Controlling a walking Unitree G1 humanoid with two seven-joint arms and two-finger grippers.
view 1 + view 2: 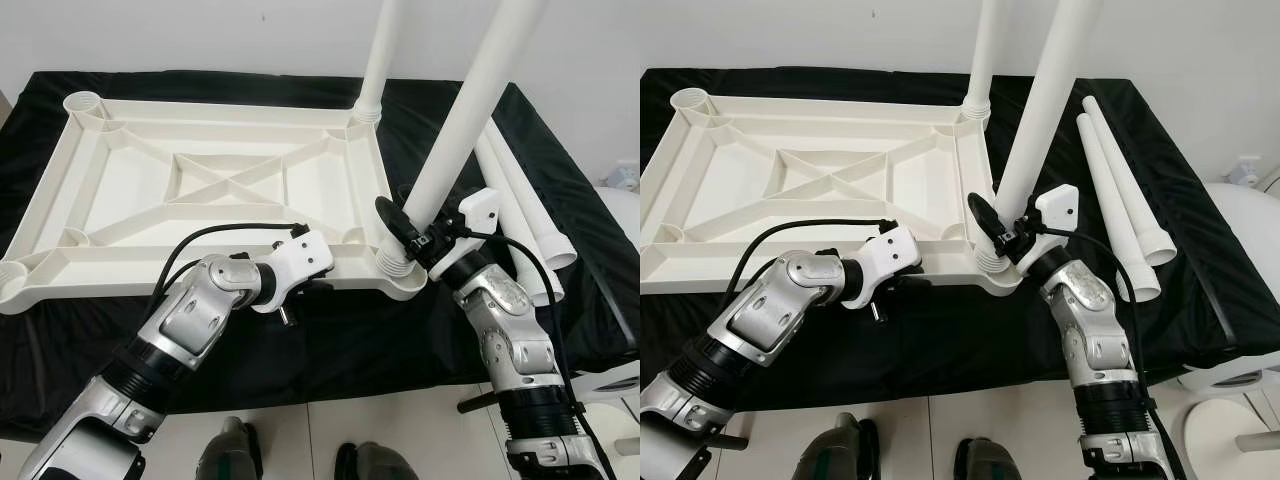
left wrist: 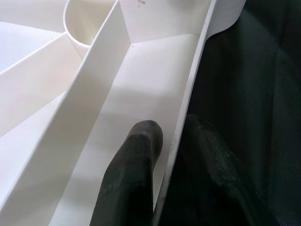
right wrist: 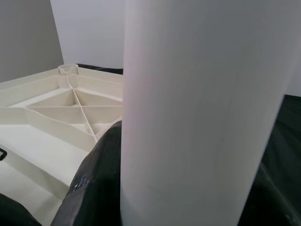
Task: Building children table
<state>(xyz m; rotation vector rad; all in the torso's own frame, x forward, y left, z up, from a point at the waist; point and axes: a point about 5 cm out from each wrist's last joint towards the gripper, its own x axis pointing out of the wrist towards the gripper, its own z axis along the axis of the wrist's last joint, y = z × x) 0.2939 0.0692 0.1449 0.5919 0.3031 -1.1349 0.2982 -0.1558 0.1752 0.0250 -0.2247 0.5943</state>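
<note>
The white plastic tabletop (image 1: 130,190) lies upside down on a black cloth, ribs facing up. One white leg (image 1: 378,60) stands in its far right corner socket. A second leg (image 1: 470,110) stands tilted in the near right socket (image 1: 398,268), and my right gripper (image 1: 412,240) is shut on it just above the socket; the leg (image 3: 202,108) looms between the fingers (image 3: 94,183). My left gripper (image 1: 300,285) clamps the tabletop's near rim (image 2: 188,94), one finger (image 2: 134,169) inside the rim and the other outside it.
Two spare white legs (image 1: 530,215) lie on the cloth to the right of the tabletop. Sockets at the far left corner (image 1: 82,102) and near left corner (image 1: 10,275) stand open. A white round object (image 1: 1240,240) sits beyond the table's right edge.
</note>
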